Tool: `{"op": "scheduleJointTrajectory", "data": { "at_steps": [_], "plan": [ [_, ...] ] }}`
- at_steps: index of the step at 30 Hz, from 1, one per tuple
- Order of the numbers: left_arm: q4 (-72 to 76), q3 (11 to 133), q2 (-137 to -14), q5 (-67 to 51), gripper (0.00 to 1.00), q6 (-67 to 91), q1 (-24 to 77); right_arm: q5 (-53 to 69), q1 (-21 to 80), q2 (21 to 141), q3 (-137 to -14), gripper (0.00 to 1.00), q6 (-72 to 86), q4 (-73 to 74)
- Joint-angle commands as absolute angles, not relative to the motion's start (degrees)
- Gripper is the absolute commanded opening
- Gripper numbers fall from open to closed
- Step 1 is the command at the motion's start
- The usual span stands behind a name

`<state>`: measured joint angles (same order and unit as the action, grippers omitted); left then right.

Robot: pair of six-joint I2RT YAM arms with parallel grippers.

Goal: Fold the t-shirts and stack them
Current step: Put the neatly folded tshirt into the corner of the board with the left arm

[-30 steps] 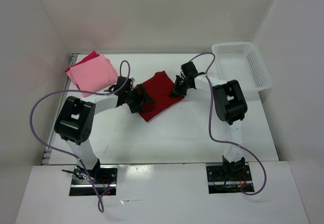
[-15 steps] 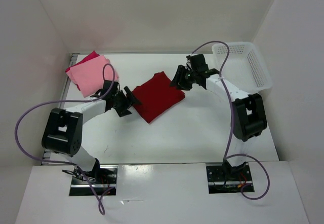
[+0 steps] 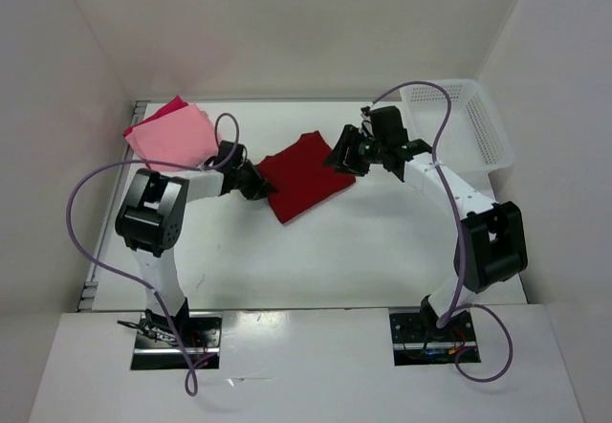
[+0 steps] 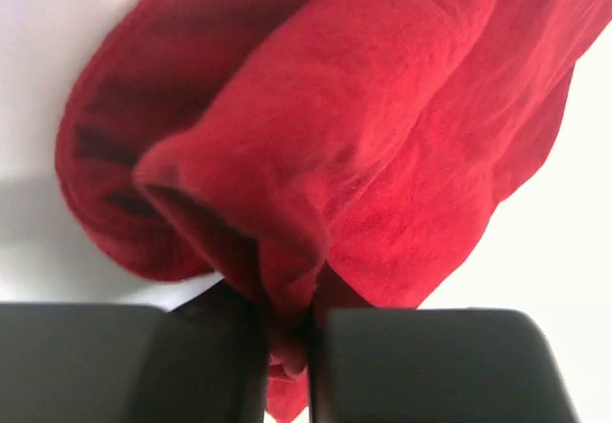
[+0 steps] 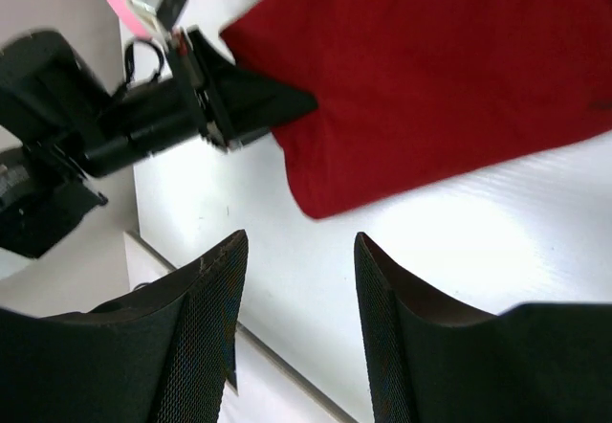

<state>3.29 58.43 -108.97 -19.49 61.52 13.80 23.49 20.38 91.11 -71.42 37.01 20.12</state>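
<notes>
1. The dark red t-shirt (image 3: pixel 306 176) is seen folded into a rough square at the middle of the tabletop (image 3: pixel 363 251), turned so that one corner points to the near side.
2. The left end effector (image 3: pixel 263 184) is set at the left edge of that shirt. In the left wrist view its fingers (image 4: pixel 421 366) are pressed together on a bunched fold of the dark red t-shirt (image 4: pixel 382 107), and the cloth is pinched between them.
3. The right end effector (image 3: pixel 340 153) is held at the far right edge of the same shirt. In the right wrist view its fingers (image 5: pixel 206 318) stand apart with nothing between them, and bare tabletop is seen in the gap.
4. The light salmon pink t-shirt (image 3: pixel 174 139) is laid folded at the far left corner of the tabletop, well apart from the dark red one.
5. The bright crimson-pink t-shirt (image 3: pixel 172 107) is found under the salmon one, and only its far edge is shown.
6. A white lattice basket (image 3: pixel 488 131) is placed at the far right corner.
</notes>
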Motion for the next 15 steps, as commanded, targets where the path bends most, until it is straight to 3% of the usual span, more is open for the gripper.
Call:
{"op": "scheduleJointTrajectory", "data": {
  "at_steps": [1, 6, 12, 15],
  "plan": [
    [0.80, 66.15, -110.74, -15.65, 0.15, 58.98, 14.68, 24.52, 20.74, 88.15, -70.40, 0.54, 37.35, 18.45],
    [-6.32, 85.49, -111.27, -13.89, 0.00, 53.63, 13.90, 25.04, 18.64, 85.26, -67.68, 0.54, 37.35, 18.46],
    [-14.76, 103.08, -109.35, -12.57, 0.00, 47.03, 3.02, 27.41, 15.38, 85.25, -67.68, 0.54, 35.42, 20.04],
    [-14.77, 101.52, -107.23, -13.09, 0.04, 47.02, -3.32, 28.82, 14.85, 85.78, -67.68, 0.56, 34.80, 20.04]
  ]
}}
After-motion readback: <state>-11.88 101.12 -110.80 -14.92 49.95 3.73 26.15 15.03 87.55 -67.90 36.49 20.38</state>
